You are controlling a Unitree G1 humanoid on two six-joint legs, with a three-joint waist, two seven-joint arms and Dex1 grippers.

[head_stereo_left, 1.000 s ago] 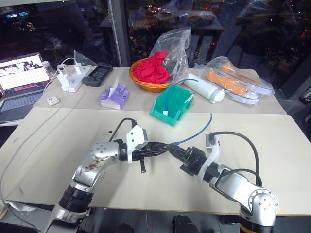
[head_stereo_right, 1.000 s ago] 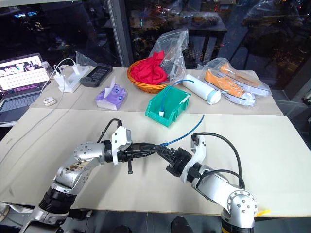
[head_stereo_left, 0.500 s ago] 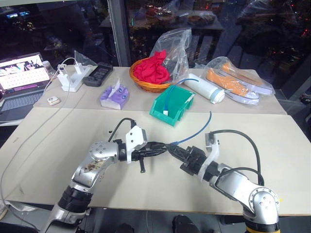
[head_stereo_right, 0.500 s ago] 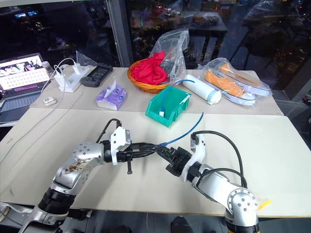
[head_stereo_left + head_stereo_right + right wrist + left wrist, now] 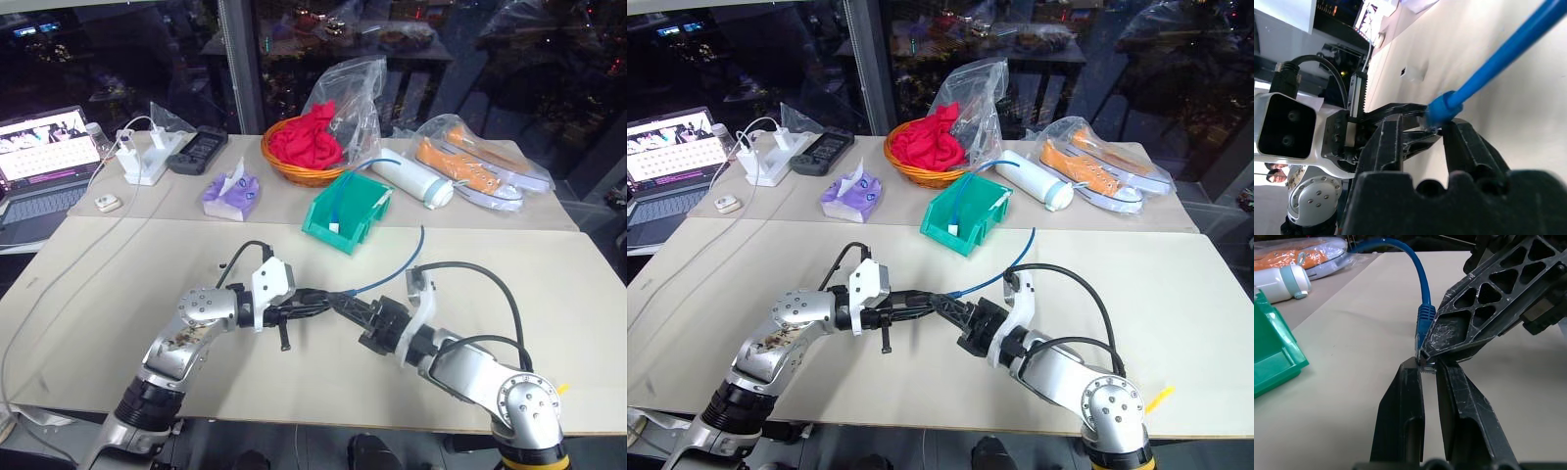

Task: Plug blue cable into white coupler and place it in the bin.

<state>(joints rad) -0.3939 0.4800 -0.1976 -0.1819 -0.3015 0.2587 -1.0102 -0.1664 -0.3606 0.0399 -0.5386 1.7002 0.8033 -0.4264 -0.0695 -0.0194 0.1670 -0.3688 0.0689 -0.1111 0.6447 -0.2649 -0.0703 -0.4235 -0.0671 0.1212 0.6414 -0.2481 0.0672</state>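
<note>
Where the two arms meet at lower centre of the head view, I have the left gripper (image 5: pixel 1422 366) closed tight on the small clear plug (image 5: pixel 1426 365) at the end of the blue cable (image 5: pixel 1418 289) — in its wrist view the two black fingers (image 5: pixel 1403 411) pinch the plug with almost no gap between them. From there the cable rises and arcs off toward the upper middle of that frame, over the bare tabletop (image 5: pixel 1352 362).

My right gripper (image 5: pixel 1425 128) sits nose to nose with the left one. Its fingers (image 5: pixel 1386 147) stand slightly apart on either side of the cable's blue boot (image 5: pixel 1442 108); I cannot tell whether they press on it or only bracket it.

On the table in the right wrist view, near upper centre of the frame, a little white block with a dark opening lies alone — the white coupler (image 5: pixel 1412 73), apart from both grippers.

In the head view the bin (image 5: pixel 343 215) stands just above centre, beyond the grippers, with another light-blue cord (image 5: pixel 338 196) draped inside it. Behind it sit a wicker basket (image 5: pixel 304 171) of red cloth and a white bottle (image 5: pixel 416 181).
</note>
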